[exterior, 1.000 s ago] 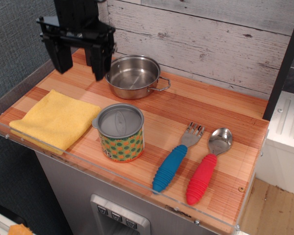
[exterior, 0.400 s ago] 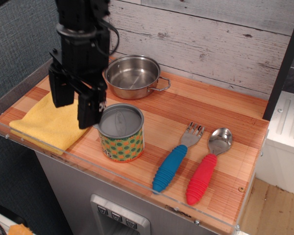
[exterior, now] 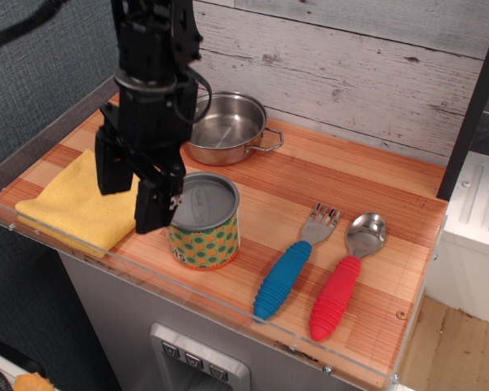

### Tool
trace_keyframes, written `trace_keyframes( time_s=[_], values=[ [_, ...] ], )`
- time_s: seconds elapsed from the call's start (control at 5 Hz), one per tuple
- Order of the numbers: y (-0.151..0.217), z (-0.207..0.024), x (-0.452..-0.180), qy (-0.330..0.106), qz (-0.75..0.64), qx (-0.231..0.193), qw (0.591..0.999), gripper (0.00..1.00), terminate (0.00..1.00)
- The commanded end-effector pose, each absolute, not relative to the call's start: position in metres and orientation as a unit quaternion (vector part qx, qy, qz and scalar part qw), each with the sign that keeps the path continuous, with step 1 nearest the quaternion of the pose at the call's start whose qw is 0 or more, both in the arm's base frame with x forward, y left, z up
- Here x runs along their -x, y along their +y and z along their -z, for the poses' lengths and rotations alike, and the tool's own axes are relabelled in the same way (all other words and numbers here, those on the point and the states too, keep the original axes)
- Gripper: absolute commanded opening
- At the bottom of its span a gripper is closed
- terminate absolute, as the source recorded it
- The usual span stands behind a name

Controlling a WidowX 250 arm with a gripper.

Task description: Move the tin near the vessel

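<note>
The tin (exterior: 205, 224) stands upright near the front edge of the wooden counter, grey lid up, yellow-orange label with green dots. The vessel (exterior: 226, 129), a shiny steel pot with wire loop handles, sits behind it near the back wall, partly hidden by the arm. My black gripper (exterior: 134, 191) hangs open and empty just left of the tin. Its right finger (exterior: 155, 205) overlaps the tin's left edge in the view; I cannot tell if it touches.
A folded yellow cloth (exterior: 77, 204) lies at the left, partly under the gripper. A blue-handled fork (exterior: 289, 265) and a red-handled spoon (exterior: 345, 277) lie to the right. A clear acrylic rim (exterior: 228, 297) edges the counter's front and left.
The gripper has come forward and down from beside the pot at the back left to the tin's left side, staying open. The tin and pot have not moved.
</note>
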State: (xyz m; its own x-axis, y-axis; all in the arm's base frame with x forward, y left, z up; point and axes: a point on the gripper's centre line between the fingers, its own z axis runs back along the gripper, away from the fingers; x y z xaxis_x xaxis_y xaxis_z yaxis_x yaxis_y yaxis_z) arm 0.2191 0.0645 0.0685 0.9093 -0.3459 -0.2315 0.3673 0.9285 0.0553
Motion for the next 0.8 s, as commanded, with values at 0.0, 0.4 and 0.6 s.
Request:
trace_keyframes(
  time_s=[0.0, 0.4, 0.6],
  values=[
    [0.066, -0.064, -0.231, 0.089, 0.206, -0.048, 0.973, 1.0, 0.0],
    [0.061, -0.063, -0.238, 0.075, 0.205, -0.046, 0.975, 1.0, 0.0],
    [0.055, -0.063, -0.248, 0.051, 0.194, -0.038, 0.979, 1.0, 0.0]
  ],
)
